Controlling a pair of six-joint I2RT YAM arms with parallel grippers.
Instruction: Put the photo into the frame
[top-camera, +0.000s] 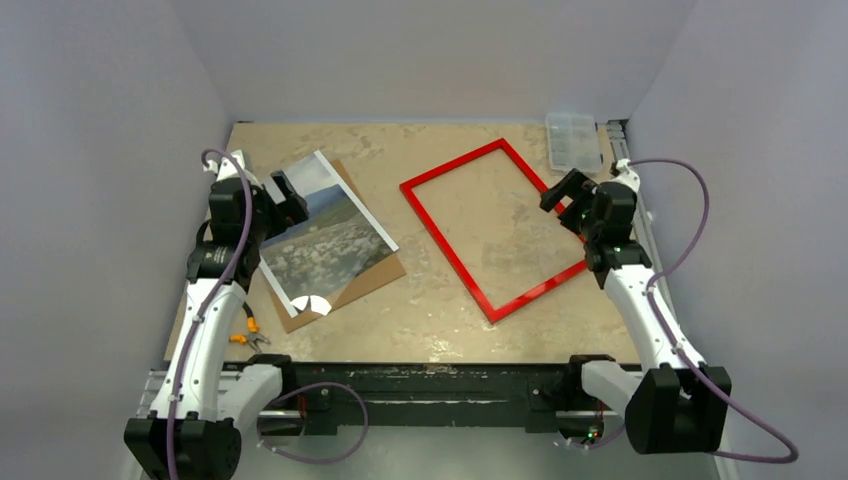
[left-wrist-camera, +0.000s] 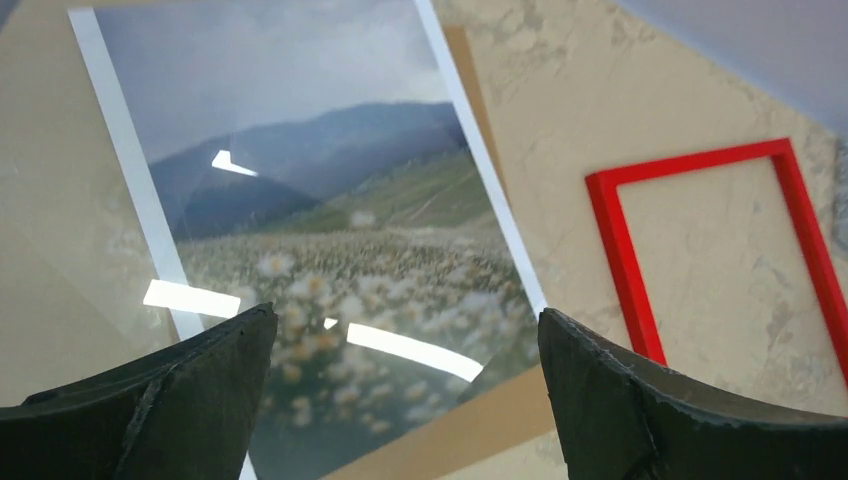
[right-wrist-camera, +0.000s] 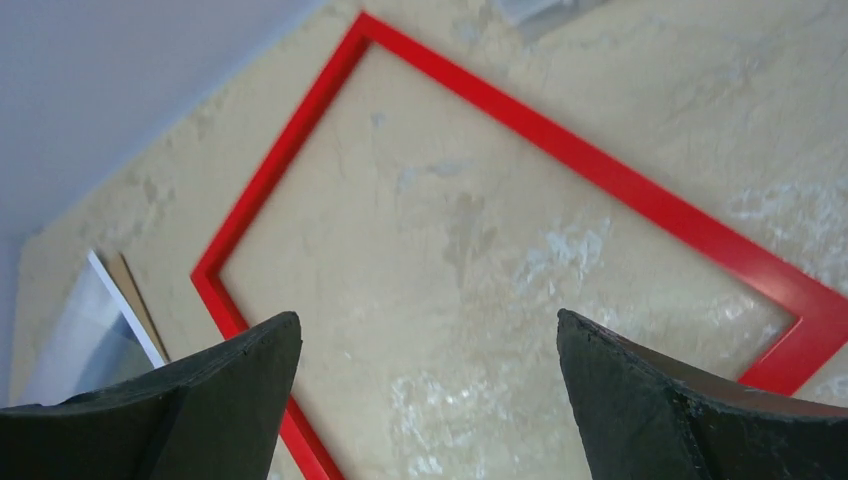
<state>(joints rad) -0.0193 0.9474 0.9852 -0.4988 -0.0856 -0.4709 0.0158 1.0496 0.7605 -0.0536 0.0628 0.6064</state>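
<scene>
The photo (top-camera: 330, 235), a landscape print with a white border, lies face up on a brown backing board (top-camera: 378, 275) at the left of the table. The red frame (top-camera: 447, 253) lies flat at centre right, with bare table showing through it. My left gripper (top-camera: 284, 197) is open and empty over the photo's left edge; its wrist view shows the photo (left-wrist-camera: 330, 200), the board (left-wrist-camera: 480, 420) and the frame (left-wrist-camera: 620, 250) between and beyond the jaws (left-wrist-camera: 405, 330). My right gripper (top-camera: 560, 190) is open and empty over the frame's right side (right-wrist-camera: 600, 170); its jaws (right-wrist-camera: 428, 335) stand wide apart.
A clear plastic box (top-camera: 573, 140) stands at the back right corner. Orange-handled pliers (top-camera: 248, 335) lie at the near left by the left arm. White walls close in the table on three sides. The photo's corner (right-wrist-camera: 80, 330) shows in the right wrist view.
</scene>
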